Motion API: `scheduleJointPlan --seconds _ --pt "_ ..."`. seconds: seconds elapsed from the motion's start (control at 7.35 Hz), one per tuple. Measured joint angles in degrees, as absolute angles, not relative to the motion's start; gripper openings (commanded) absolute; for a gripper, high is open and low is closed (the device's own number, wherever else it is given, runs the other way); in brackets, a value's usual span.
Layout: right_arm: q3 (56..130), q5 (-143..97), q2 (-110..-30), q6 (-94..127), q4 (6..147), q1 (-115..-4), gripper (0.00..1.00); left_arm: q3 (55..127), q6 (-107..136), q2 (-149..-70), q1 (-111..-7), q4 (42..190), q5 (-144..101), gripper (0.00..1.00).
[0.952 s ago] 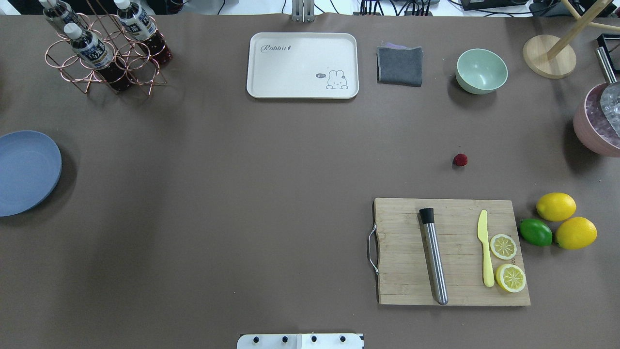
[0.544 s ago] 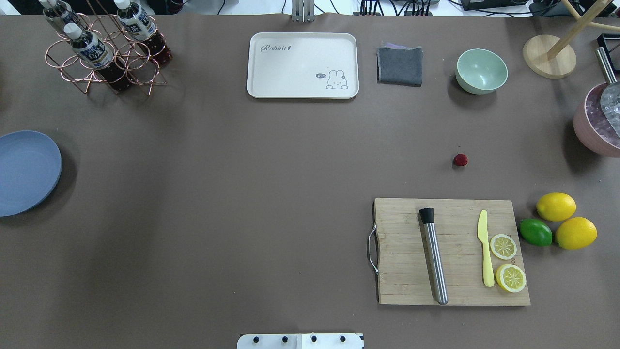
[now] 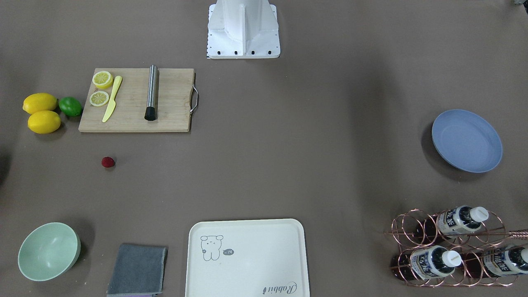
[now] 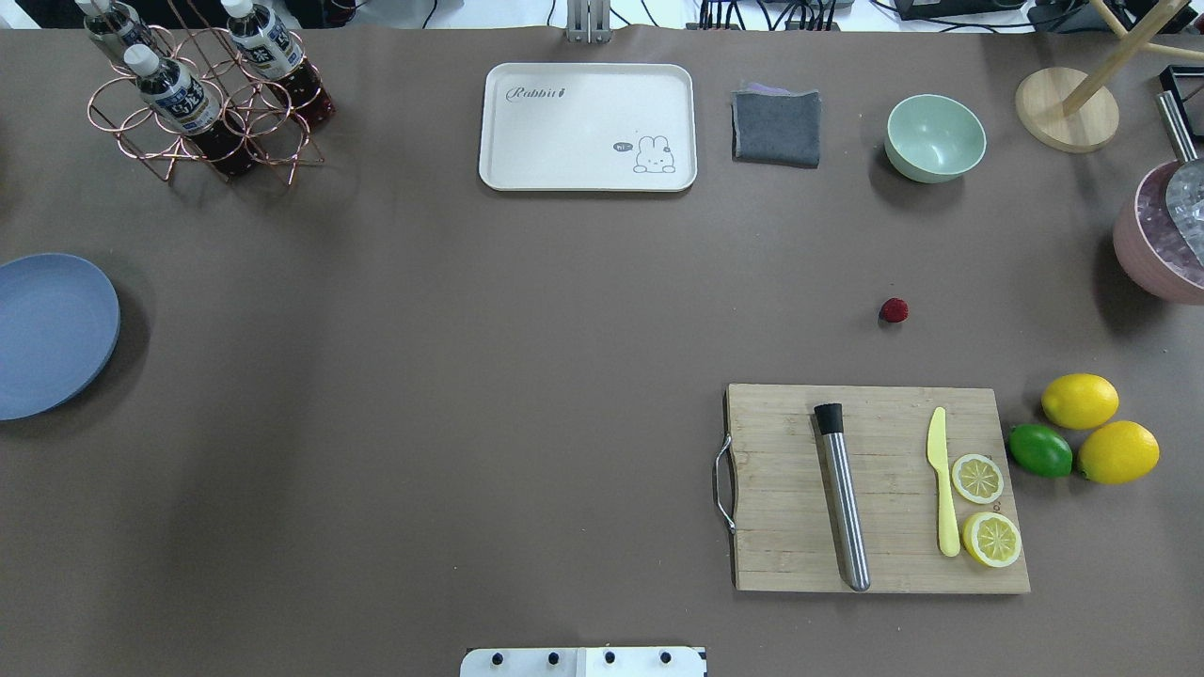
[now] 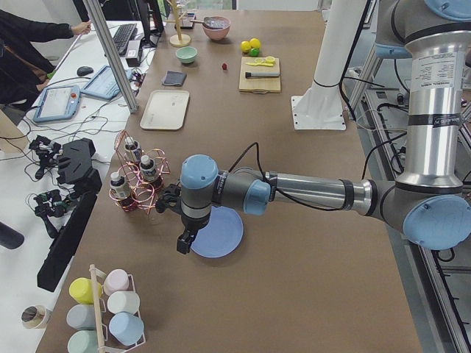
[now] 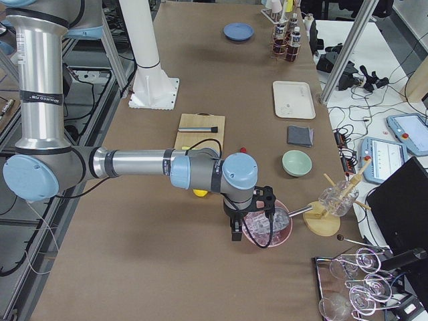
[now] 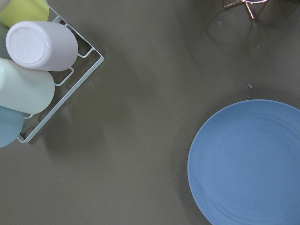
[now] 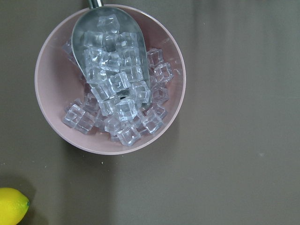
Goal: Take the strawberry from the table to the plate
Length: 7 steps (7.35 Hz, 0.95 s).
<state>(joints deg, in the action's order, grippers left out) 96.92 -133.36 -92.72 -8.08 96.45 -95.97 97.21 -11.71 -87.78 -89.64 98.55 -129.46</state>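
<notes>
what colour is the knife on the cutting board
The knife is pale yellow, clearest in the overhead exterior view.

L arm (image 5: 309, 193), R arm (image 6: 134, 162) outstretched, well above the table

Overhead and front-facing cameras look steeply down from opposite sides, sharing the table (image 4: 470, 376).
</notes>
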Motion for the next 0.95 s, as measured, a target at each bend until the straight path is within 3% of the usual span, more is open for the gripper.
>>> scheduleJointPlan --seconds 0.95 --pt "97.6 -134.0 -92.1 -7.2 96.4 -95.8 1.00 96.2 -10.3 -87.8 -89.5 98.8 -132.9 0.98"
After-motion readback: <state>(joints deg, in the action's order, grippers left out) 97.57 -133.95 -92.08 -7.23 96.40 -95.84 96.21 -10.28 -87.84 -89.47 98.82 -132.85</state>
